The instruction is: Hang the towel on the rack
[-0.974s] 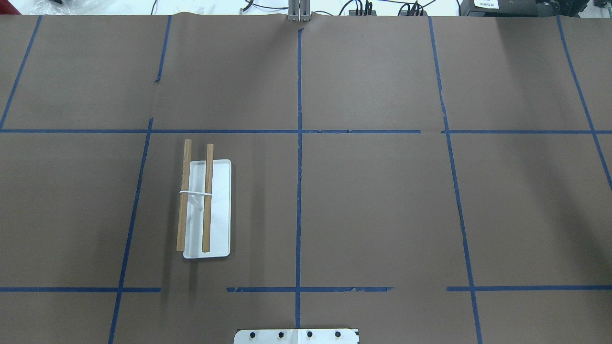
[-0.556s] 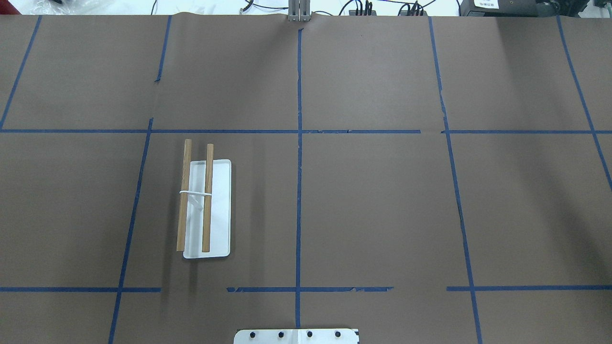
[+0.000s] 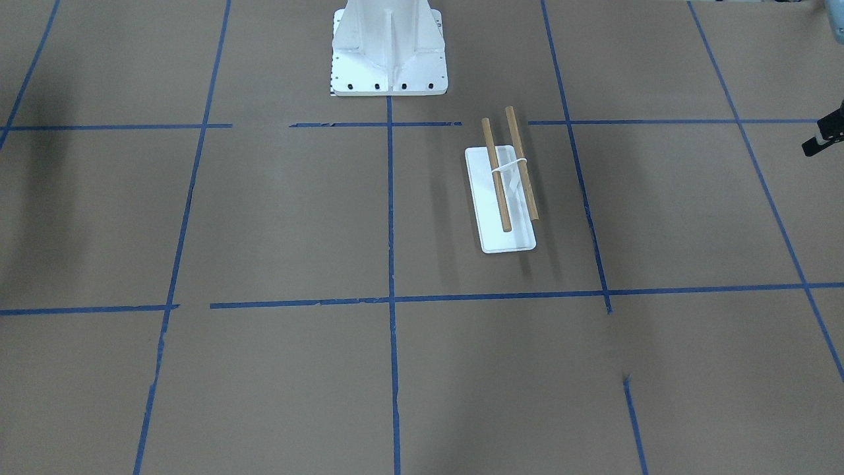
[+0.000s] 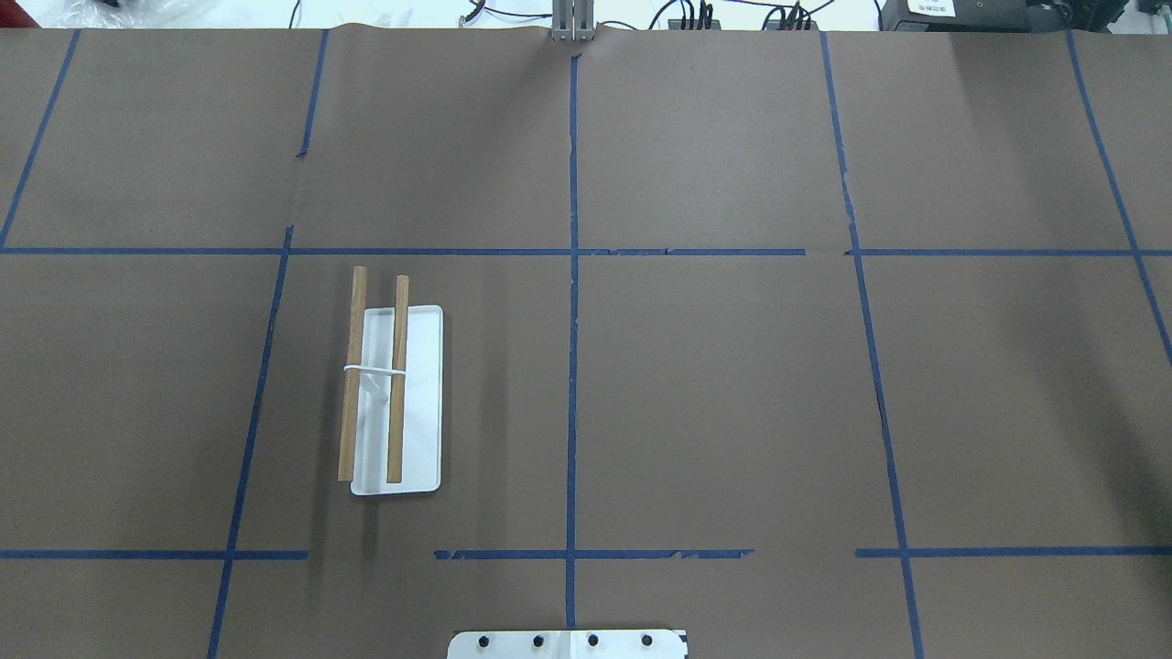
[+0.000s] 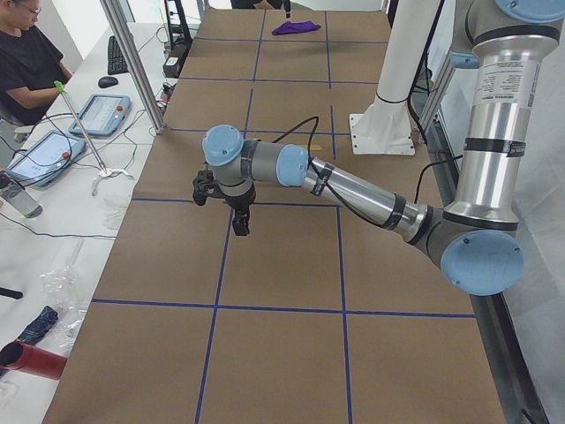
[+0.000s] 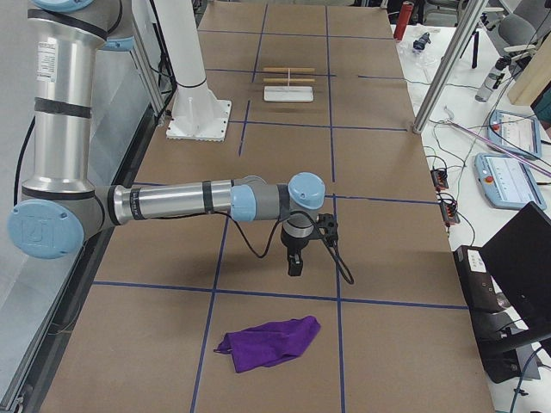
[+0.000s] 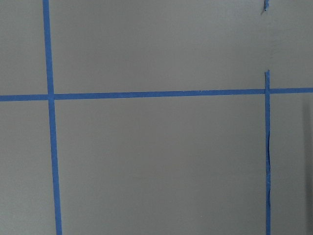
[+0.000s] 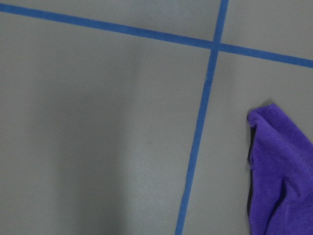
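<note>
The rack [image 4: 423, 403] stands on the table's left half, two wooden rods over a white base, with nothing on it; it also shows in the front view [image 3: 504, 227] and the right view [image 6: 288, 95]. The purple towel [image 6: 267, 342] lies crumpled on the table near its right end, outside the overhead view; it also shows in the right wrist view [image 8: 279, 166] and the left view [image 5: 296, 27]. My right gripper [image 6: 294, 268] hangs above the table a little short of the towel. My left gripper [image 5: 240, 228] hangs over the table's left end. I cannot tell if either is open.
The white robot pedestal [image 3: 389, 59] stands at the table's near-robot edge. Blue tape lines grid the brown table. A metal pole [image 6: 448, 60] and desks with tablets flank the operators' side. A seated operator [image 5: 26, 62] is beside the table.
</note>
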{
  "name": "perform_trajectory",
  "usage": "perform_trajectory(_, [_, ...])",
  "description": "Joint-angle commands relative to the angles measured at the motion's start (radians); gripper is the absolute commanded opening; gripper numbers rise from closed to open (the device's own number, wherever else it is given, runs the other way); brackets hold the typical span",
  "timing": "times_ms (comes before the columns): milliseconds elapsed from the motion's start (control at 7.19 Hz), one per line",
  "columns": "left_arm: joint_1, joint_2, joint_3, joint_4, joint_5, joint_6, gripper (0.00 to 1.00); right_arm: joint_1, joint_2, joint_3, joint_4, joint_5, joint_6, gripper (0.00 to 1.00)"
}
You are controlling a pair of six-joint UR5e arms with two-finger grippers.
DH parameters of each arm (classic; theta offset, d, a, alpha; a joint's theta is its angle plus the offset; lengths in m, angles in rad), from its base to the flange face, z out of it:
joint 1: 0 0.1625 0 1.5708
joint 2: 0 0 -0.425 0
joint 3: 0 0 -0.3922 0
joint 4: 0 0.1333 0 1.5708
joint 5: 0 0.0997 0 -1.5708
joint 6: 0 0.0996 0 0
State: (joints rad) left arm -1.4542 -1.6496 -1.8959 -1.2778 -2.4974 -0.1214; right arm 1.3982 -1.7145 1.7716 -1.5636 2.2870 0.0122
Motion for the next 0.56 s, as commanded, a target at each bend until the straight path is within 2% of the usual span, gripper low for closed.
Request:
perform_trajectory(0, [0.0, 0.001, 0.001, 0.0, 0.0, 0.0, 1.0, 0.007, -0.007, -0.226, 0.263, -0.012, -0.001, 1.0])
perform_trajectory(139, [0.0, 0.001, 0.0, 0.0, -0.001, -0.001, 1.0, 0.007, 0.003, -0.335, 0.384, -0.047, 0.0, 0.95])
perform_trajectory(417, [0.0, 0.002, -0.002, 0.0, -0.001, -0.001, 1.0, 0.011, 0.088, -0.459, 0.427, -0.055, -0.003, 0.85])
